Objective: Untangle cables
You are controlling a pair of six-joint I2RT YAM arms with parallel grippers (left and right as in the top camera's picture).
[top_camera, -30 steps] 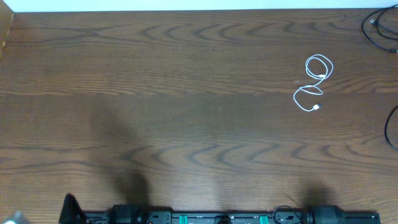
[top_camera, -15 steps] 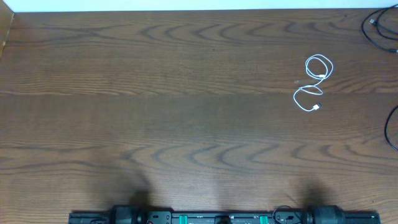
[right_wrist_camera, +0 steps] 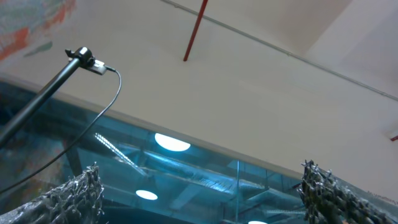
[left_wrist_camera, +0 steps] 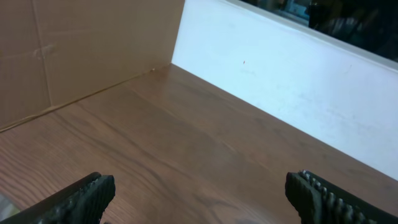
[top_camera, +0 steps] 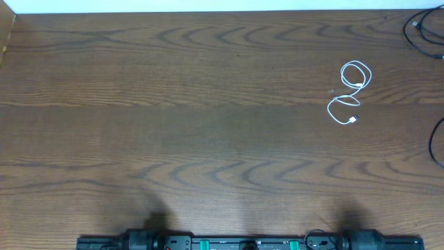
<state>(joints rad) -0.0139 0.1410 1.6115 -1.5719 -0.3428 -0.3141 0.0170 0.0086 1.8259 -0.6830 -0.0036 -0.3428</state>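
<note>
The white cable [top_camera: 350, 97] is lying coiled on the right side of the bench [top_camera: 208, 125], black cords [top_camera: 415, 25] trailing off the right edge, and I am seeing broad bare wood leftward. Left jaws and right jaws are both gaping wide, holding nothing

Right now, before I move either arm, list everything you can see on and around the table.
thin white looped cable: one, white, right part of the table, apart from the black cords.
thin black cords: at least two stretches, black, table's right edge, cut off by the frame.
wood-grain table: one, brown, fills the overhead view.
cardboard wall: one, tan, table's left side.
flat white board: one, white, table's far edge.
arm base: one, black, near edge.
left end effector: one, black, open, empty.
right end effector: one, black, open, aimed at the ceiling.
</note>
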